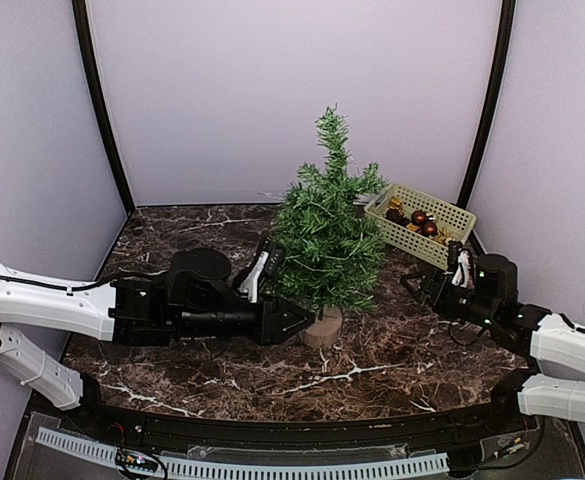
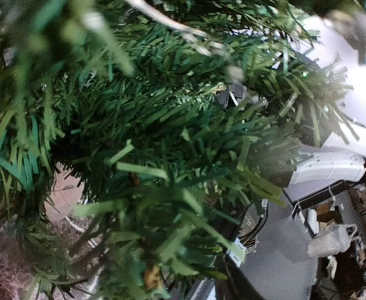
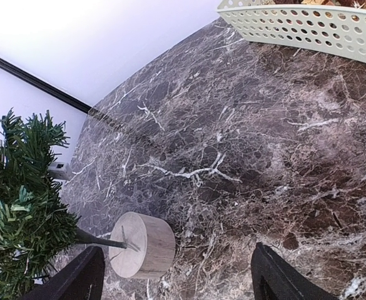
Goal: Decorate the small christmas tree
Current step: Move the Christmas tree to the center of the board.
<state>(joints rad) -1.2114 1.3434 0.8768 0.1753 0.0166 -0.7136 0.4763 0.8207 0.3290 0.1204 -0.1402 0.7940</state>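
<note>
left end effector [image 1: 294, 320]: comes in from 9 o'clock to the tree, its tip well above the table at the height of the branches. Its own camera sees mostly needles, so I cannot tell how wide the jaws stand or whether they hold anything.
right end effector [image 3: 177, 262]: low over the table [image 1: 372, 370] at 3 o'clock of the tree, jaws wide apart, nothing between them.
small christmas tree [image 1: 327, 235]: upright at about mid-table on its pale round stump.
handling: probably light and top-heavy on a narrow foot, so easy to tip. The branches look wiry and springy, and the needles offer no firm hold.
where to grip: best at the thin trunk [image 3: 98, 239] just above the stump, or on the stump itself.
basket [image 1: 442, 240]: pale and perforated, at 2 o'clock beyond the tree. It holds red and gold baubles [image 1: 419, 217], likely smooth and breakable.
writing: none legible.
</note>
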